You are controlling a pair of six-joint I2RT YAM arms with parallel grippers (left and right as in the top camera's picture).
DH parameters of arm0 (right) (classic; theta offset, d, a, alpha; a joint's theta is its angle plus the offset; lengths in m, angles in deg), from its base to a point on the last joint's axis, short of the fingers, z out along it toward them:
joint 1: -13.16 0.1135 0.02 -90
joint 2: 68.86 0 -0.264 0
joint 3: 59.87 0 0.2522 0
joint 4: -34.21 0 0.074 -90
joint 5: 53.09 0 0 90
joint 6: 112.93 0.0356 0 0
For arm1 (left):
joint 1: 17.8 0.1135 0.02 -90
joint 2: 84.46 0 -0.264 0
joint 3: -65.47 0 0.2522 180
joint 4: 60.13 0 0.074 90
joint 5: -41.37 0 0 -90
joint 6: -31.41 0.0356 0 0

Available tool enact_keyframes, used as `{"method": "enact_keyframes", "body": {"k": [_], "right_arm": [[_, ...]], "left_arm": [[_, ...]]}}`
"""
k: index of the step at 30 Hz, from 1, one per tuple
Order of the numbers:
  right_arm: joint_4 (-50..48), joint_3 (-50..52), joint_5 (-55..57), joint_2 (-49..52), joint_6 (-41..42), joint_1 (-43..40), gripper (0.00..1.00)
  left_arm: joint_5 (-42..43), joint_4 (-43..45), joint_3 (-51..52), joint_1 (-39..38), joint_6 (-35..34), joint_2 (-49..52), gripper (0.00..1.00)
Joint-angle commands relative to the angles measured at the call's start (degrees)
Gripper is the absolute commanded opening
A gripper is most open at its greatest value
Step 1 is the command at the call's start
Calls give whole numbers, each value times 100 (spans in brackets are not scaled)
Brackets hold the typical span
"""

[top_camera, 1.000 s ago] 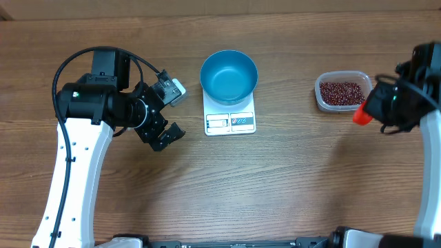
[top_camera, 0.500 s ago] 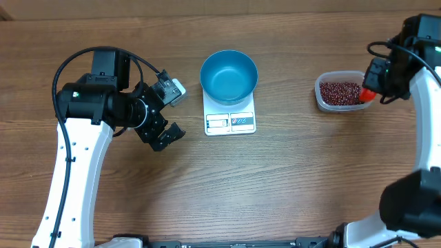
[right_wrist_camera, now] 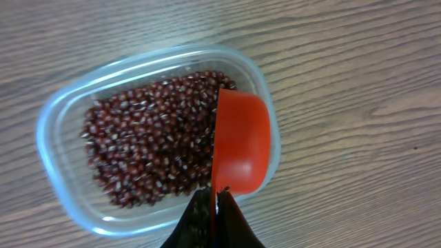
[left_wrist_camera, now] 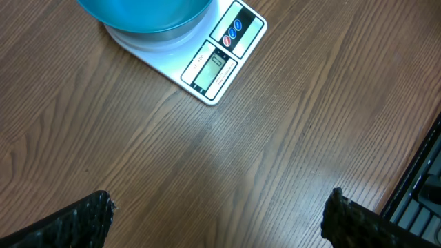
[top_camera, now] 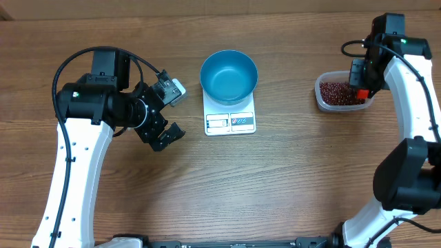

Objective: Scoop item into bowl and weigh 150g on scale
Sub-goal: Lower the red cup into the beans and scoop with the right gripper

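Right gripper [right_wrist_camera: 213, 205] is clamping the red scoop [right_wrist_camera: 241, 141] and swinging it from lower right up over the clear tub [right_wrist_camera: 58, 114] at right of the overhead frame. The scoop is now tilting into the beans [right_wrist_camera: 145, 151], so the first scoop looks to be starting. Bowl [top_camera: 229, 74] is sitting empty on the scale [top_camera: 231, 122], upper centre. Left gripper [top_camera: 171, 114] is idling, jaws wide apart.

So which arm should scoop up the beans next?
The right arm. The right claw is shut on the red scoop, which is at the tub of beans. The left claw is open and empty near the scale, far from the beans.
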Motion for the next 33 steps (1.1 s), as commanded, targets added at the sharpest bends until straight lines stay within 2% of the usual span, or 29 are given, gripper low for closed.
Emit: {"method": "enact_keyframes", "body": {"k": [1, 8, 21, 26, 33], "right_arm": [[-48, -162, 232, 214, -199, -13, 4], [63, -162, 114, 597, -192, -13, 4], [345, -164, -1316, 636, -164, -96, 4], [365, -164, -1657, 636, 138, -264, 4], [415, -144, -2798, 649, 138, -675, 4]], "left_arm": [[9, 4, -114, 22, -42, -72, 100], [9, 4, -114, 22, -42, -72, 100], [9, 4, -114, 22, -42, -72, 100], [9, 4, -116, 22, -42, -72, 100], [9, 4, -116, 22, -42, -72, 100]]}}
